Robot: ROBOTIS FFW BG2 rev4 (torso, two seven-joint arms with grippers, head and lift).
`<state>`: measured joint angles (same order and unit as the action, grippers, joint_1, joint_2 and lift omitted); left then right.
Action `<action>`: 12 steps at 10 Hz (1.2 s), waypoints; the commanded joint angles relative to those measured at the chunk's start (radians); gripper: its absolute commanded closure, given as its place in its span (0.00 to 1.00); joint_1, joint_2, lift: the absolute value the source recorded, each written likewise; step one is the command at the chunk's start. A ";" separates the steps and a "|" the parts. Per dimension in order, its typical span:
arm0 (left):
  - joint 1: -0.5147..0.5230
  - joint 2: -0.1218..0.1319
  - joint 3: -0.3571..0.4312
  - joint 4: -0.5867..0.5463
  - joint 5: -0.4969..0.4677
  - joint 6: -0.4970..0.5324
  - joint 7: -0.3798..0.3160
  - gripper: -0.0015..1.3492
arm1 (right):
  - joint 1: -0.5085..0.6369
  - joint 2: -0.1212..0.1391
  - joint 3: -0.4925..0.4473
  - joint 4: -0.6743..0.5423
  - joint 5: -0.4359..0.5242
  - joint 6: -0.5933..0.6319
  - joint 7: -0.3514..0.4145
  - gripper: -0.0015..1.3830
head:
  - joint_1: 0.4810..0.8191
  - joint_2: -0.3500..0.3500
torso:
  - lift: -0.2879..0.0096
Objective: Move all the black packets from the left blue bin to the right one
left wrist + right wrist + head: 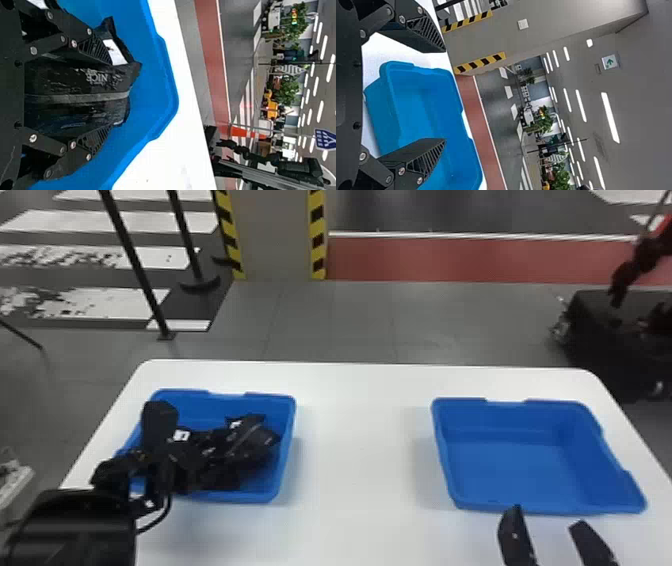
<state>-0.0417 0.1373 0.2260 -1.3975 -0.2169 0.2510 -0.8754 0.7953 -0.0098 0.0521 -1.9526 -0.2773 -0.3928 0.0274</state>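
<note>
In the head view my left gripper [175,462] is over the left blue bin [274,489], among dark shapes that make its outline hard to separate. A black packet [254,440] lies at the bin's right side. In the left wrist view my left gripper [111,94] is closing on a black packet [75,83], one finger to each side. A white label [115,51] shows beside it. My right gripper [552,532] stands open just in front of the right blue bin [510,465], which holds nothing. The right wrist view has my right gripper [445,95] with fingers wide apart before that bin [421,107].
Both bins stand on a white table [362,440], with a broad gap between them. Behind it are a pillar [275,235] with striped edges and thin black posts [135,260]. A dark machine [600,335] stands beyond the table's far right corner.
</note>
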 commanded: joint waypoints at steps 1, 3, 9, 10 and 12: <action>0.012 -0.001 0.004 0.000 -0.001 0.029 0.000 0.75 | 0.002 -0.001 0.000 0.000 -0.005 0.000 0.002 0.17 | 0.63 0.56 | 0.60; 0.012 -0.001 0.004 0.000 -0.001 -0.003 -0.005 0.92 | 0.002 0.001 0.000 0.000 -0.010 0.000 0.002 0.17 | 0.63 0.57 | 0.60; 0.265 -0.016 0.058 -0.535 0.192 0.255 -0.091 0.89 | -0.017 0.001 0.011 -0.024 -0.040 0.002 0.051 0.18 | 0.63 0.56 | 0.60; 0.265 -0.018 0.046 -0.535 0.246 0.264 -0.129 0.89 | -0.062 -0.001 0.011 -0.007 -0.071 0.034 0.137 0.18 | 0.63 0.55 | 0.60; 0.233 -0.005 -0.027 -0.533 0.266 0.255 -0.197 0.89 | -0.135 -0.001 0.011 -0.024 -0.096 0.187 0.281 0.18 | 0.63 0.54 | 0.60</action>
<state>0.2013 0.1273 0.2219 -1.9320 0.0467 0.5075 -1.0710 0.6787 -0.0107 0.0629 -1.9683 -0.3643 -0.2566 0.3089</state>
